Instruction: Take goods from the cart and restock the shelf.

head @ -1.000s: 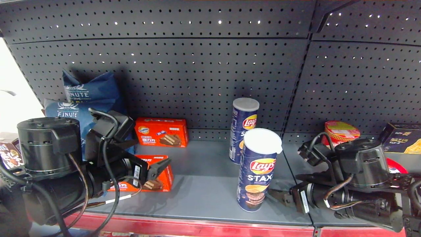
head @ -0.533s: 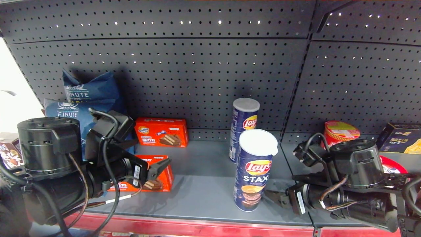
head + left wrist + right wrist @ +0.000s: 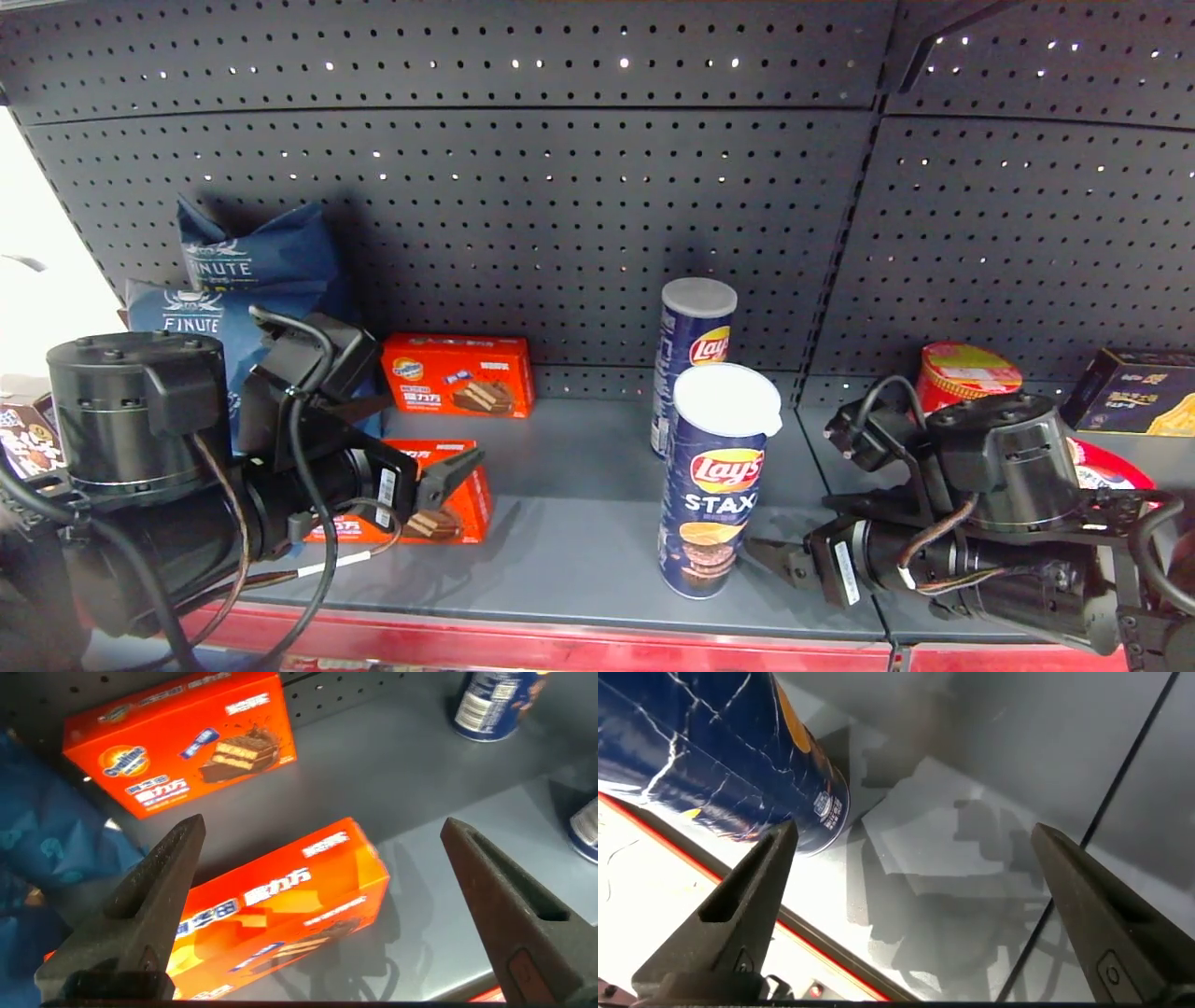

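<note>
Left claw [image 3: 322, 831] hangs with jaws apart near the front orange box [image 3: 280, 905]. Front chip can [image 3: 714, 485] stands upright on the shelf [image 3: 579, 541]: probably light, rigid, slick; grip mid-body. Right claw [image 3: 915, 833], jaws apart, sits beside its base.

Front chip can [image 3: 714, 485] stood upright on shelf [image 3: 579, 551], directly before rear can [image 3: 693, 350]; right gripper [image 3: 766, 555] lay just beside its base; left gripper [image 3: 465, 467] hung over orange box [image 3: 472, 515]
</note>
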You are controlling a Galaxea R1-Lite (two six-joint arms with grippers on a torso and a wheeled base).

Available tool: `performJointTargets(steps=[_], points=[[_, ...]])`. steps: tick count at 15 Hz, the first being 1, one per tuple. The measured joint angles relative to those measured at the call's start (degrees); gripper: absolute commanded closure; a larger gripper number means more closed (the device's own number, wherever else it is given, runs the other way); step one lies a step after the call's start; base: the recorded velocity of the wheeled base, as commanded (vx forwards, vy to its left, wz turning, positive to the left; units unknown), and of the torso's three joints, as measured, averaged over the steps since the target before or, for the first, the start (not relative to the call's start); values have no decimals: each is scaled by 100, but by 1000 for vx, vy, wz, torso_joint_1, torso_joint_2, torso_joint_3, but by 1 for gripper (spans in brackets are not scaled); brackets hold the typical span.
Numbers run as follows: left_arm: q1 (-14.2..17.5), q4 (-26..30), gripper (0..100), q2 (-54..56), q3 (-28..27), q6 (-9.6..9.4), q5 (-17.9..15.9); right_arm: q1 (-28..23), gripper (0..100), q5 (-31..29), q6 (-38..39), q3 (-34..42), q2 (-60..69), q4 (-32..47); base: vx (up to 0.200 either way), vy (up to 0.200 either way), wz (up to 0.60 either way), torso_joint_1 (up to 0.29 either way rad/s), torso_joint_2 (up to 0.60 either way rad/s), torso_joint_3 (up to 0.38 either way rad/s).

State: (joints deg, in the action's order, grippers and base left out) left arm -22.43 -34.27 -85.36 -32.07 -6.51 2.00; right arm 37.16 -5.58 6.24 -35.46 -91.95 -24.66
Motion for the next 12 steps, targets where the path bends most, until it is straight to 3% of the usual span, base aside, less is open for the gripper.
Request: performJointTargets(steps=[12], points=[[55,-7,0,0,63,-6,-37,82,0,-22,11,-20,-66,-21,0,0,0,0,0,0]])
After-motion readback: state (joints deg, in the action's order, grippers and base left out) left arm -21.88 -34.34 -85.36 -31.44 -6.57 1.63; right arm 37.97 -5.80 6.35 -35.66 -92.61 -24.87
